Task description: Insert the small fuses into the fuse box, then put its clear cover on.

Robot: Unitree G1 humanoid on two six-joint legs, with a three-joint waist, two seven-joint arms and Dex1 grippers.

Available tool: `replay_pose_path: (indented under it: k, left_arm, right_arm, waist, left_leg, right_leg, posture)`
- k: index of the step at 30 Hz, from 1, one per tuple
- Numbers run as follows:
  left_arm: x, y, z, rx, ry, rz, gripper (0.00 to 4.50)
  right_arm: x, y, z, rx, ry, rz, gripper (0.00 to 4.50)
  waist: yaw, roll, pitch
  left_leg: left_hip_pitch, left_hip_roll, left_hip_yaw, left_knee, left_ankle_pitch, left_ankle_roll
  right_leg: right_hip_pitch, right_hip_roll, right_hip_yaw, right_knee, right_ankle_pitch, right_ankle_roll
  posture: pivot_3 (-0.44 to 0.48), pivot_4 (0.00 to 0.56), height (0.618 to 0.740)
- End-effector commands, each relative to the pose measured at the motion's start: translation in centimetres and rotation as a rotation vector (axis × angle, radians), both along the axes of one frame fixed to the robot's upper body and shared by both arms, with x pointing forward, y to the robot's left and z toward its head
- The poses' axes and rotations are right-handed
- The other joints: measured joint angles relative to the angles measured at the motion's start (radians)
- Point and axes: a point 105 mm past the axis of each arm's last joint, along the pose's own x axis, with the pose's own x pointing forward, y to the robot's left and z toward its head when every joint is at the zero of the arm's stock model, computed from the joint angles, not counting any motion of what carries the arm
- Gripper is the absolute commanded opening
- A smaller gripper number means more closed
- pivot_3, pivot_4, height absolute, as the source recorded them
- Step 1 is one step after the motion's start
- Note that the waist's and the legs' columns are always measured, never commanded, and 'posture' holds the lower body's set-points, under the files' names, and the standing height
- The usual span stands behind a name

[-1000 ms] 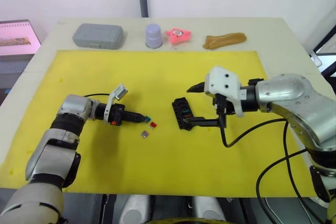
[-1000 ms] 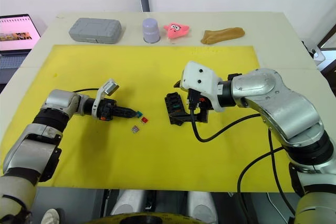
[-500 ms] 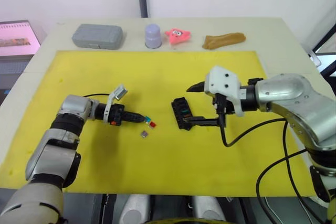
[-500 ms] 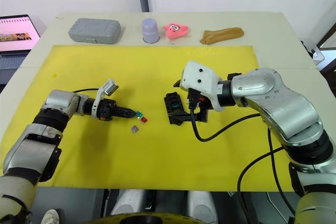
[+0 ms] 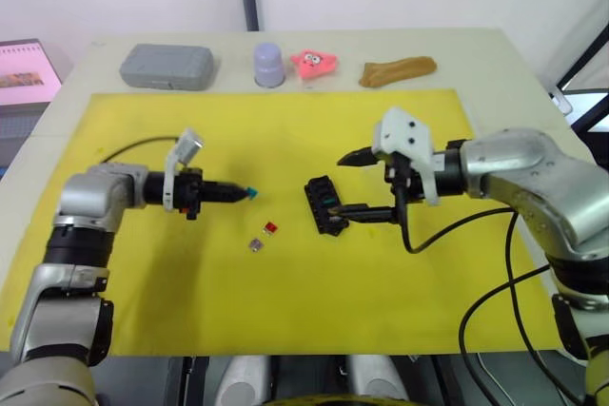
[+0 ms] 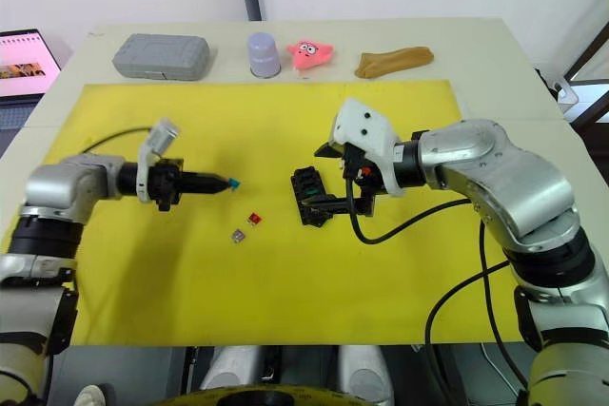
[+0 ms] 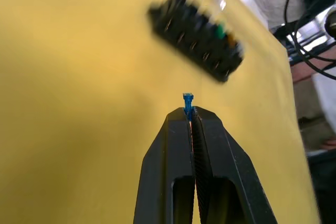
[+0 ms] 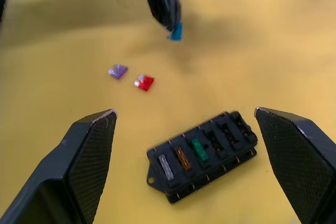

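We've two loose fuses [image 5: 263, 236] on the mat, nearest. Left gripper [image 5: 240, 193] pinches a teal fuse [image 5: 252, 192] by its tiny slick body. Right gripper [image 5: 360, 185] spread above the black fuse box [image 5: 324, 205].

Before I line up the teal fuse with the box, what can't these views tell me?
- Clear cover: too transparent to pick out on the yellow mat in either head view.
- Fuse box: blurred in the left wrist view, so the empty slots are unclear there.
- Teal fuse: the left gripper covers all but its tip; blade orientation is hidden.
- Fuse ratings: too small everywhere.
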Motion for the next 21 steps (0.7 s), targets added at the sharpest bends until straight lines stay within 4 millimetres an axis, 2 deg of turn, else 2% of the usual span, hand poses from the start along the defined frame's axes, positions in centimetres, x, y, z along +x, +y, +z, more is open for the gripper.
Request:
replay_pose_path:
  k: [1, 6, 9, 10, 21]
  left_arm:
    - [-1.0, -0.8, 3.3, -0.036, -0.171, -0.032, 0.08]
    - [-2.7, -2.8, 4.8, -0.044, -0.289, -0.099, 0.08]
    - [-3.5, -3.6, 5.1, -0.041, -0.322, -0.125, 0.00]
    - [-3.6, -3.8, 5.0, -0.038, -0.326, -0.129, 0.00]
    - [-4.1, -4.6, 4.8, -0.045, -0.334, -0.141, 0.00]
  right_arm:
    - [-0.1, 0.3, 1.8, 0.068, 0.007, 0.023, 4.50]
    - [0.4, 1.2, 2.8, 0.166, 0.105, 0.038, 4.50]
    - [0.5, 1.6, 2.8, 0.173, 0.130, 0.042, 3.59]
    - [0.5, 1.7, 2.8, 0.174, 0.137, 0.048, 3.15]
    - [0.1, 3.8, 2.6, 0.196, 0.192, 0.087, 3.15]
  waist:
    - [0.001, 0.000, 0.000]
    - [0.000, 0.000, 0.000]
    - [-0.001, 0.000, 0.000]
    - [-0.001, 0.000, 0.000]
    - [-0.002, 0.000, 0.000]
  left_leg:
    - [0.000, 0.000, 0.000, 0.000, 0.000, 0.000]
    - [0.000, 0.000, 0.000, 0.000, 0.000, 0.000]
    - [0.000, 0.000, 0.000, 0.000, 0.000, 0.000]
    - [0.000, 0.000, 0.000, 0.000, 0.000, 0.000]
    - [0.000, 0.000, 0.000, 0.000, 0.000, 0.000]
  right_leg:
    - [0.000, 0.000, 0.000, 0.000, 0.000, 0.000]
    - [0.000, 0.000, 0.000, 0.000, 0.000, 0.000]
    - [0.000, 0.000, 0.000, 0.000, 0.000, 0.000]
    - [0.000, 0.001, 0.000, 0.000, 0.000, 0.000]
    - [0.000, 0.002, 0.000, 0.000, 0.000, 0.000]
  posture:
    - [0.000, 0.150, 0.740]
    - [0.000, 0.150, 0.740]
    - [0.000, 0.150, 0.740]
    - [0.000, 0.150, 0.740]
    - [0.000, 0.150, 0.740]
